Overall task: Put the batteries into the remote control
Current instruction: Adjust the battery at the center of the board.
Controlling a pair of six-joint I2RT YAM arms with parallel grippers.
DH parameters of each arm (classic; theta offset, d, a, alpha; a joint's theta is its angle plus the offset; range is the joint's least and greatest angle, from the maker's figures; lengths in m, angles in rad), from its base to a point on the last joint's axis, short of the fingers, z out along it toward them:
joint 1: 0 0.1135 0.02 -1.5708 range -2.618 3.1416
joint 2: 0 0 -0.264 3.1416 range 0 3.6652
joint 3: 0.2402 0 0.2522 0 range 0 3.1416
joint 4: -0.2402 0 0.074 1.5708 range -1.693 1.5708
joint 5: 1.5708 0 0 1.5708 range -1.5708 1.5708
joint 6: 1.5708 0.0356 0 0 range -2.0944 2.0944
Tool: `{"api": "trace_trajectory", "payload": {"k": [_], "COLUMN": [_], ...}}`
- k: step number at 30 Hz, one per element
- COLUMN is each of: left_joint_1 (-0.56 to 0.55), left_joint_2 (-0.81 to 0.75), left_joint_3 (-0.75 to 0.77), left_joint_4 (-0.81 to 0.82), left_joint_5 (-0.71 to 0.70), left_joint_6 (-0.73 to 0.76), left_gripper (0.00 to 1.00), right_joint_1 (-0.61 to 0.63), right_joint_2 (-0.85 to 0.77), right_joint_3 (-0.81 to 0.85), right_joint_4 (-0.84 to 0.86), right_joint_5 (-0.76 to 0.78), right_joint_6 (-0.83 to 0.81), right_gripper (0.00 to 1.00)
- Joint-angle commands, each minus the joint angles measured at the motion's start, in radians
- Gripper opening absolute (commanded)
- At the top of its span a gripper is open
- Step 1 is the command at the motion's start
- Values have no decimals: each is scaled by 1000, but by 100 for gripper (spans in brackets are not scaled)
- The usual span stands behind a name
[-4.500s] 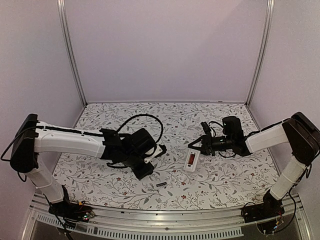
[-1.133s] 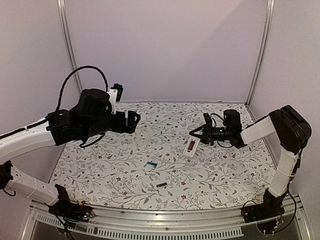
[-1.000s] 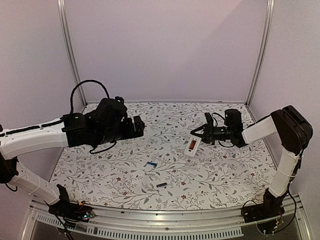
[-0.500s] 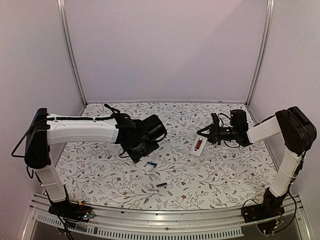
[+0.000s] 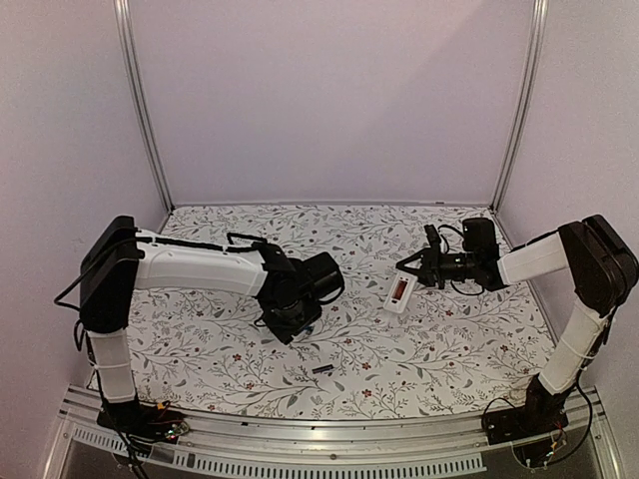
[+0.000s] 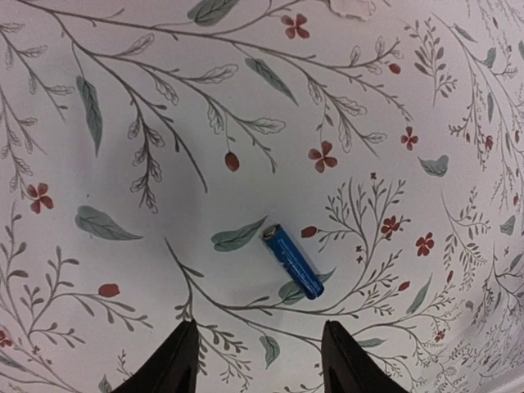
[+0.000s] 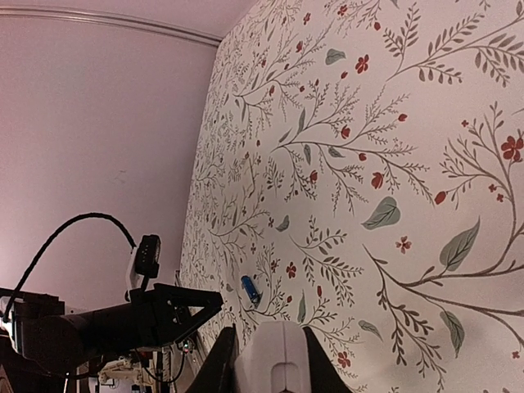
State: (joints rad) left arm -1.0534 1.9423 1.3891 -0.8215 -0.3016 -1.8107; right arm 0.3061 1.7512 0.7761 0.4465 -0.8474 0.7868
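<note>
In the left wrist view the bright blue battery (image 6: 293, 262) lies flat on the floral table, just beyond my left gripper (image 6: 260, 364) and slightly right of its centre. The jaws stand open with nothing between them. From above, the left gripper (image 5: 290, 324) covers that battery. The black battery (image 5: 321, 368) lies alone near the front edge. My right gripper (image 5: 407, 274) is shut on the white remote control (image 5: 401, 292), which hangs tilted over the table's right half. Its white end (image 7: 274, 356) shows between the right fingers, with the blue battery (image 7: 250, 291) beyond.
The floral table top (image 5: 200, 344) is enclosed by purple walls with metal uprights (image 5: 140, 110) at the back corners. A metal rail (image 5: 329, 449) runs along the front edge. The left arm (image 7: 123, 323) stretches low across the middle.
The left arm swung down from a raised pose to just above the blue battery, and its jaws widened slightly. The right gripper shifted the remote slightly to the right.
</note>
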Motion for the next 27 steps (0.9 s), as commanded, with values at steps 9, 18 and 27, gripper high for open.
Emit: {"api": "trace_trajectory", "payload": {"k": [9,18,27], "left_joint_1": [28,62,85], "left_joint_2": [82,134,227], "left_joint_3": [42,73,150], "left_joint_4": [38,24,-44], "left_joint_5": [34,50,70], "left_joint_6": [-11,-2,39], "left_gripper": [46,40,23], "right_joint_1": [-6,-6,-5], "right_joint_2": [-20,-20,-18], "right_joint_3": [-11,-14,-11], "right_joint_4": [-20,-21,-22], "right_joint_5": [1,1,0], "right_joint_6": [-30,-32,-33], "right_gripper": [0,0,0]}}
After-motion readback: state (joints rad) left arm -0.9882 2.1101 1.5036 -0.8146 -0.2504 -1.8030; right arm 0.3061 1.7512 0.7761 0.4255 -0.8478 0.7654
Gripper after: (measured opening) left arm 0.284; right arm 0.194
